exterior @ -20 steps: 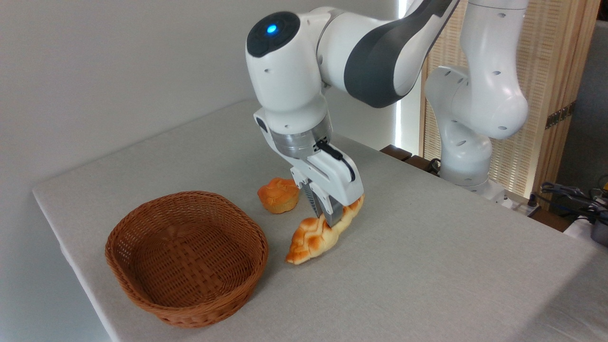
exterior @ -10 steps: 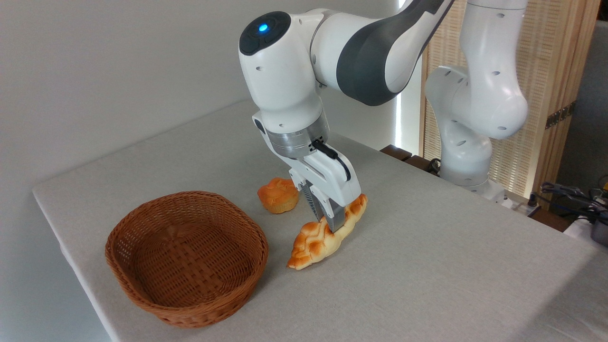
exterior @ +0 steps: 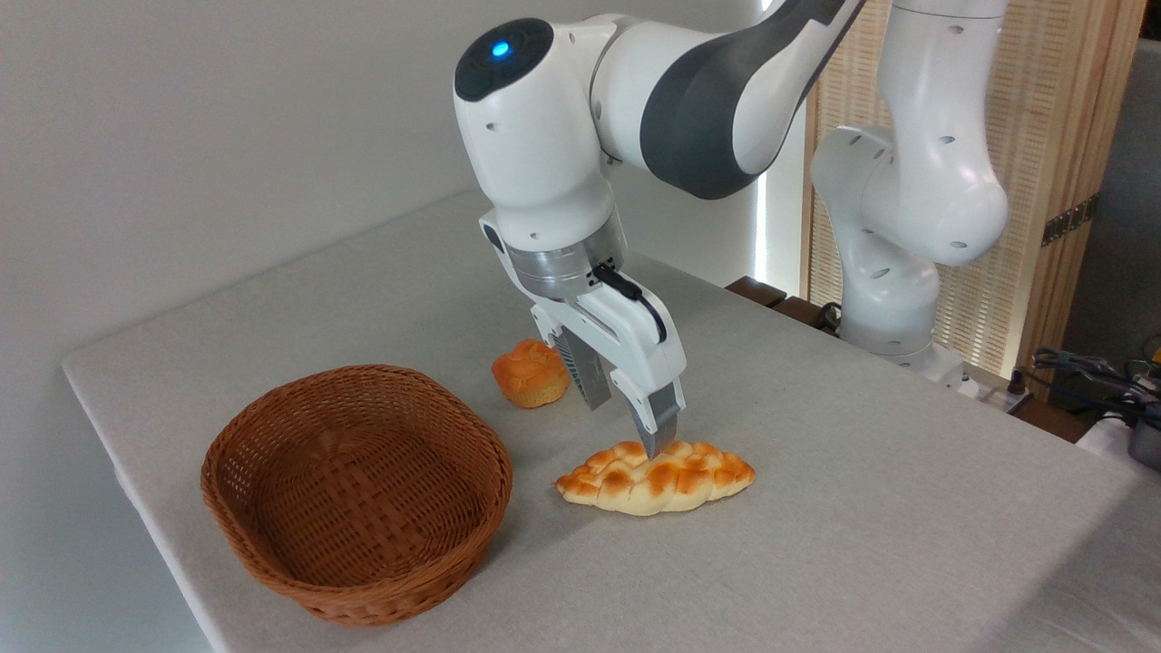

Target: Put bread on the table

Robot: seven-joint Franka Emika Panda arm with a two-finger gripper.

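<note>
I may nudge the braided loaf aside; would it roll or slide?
The bread lies flat along the table, so it would probably slide or pivot, not roll. Its bumpy crust likely drags on the cloth-like surface. It looks light.

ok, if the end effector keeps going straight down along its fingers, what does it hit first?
Most likely the bread, lying flat on the table just below the open end effector; depth is uncertain.
</note>
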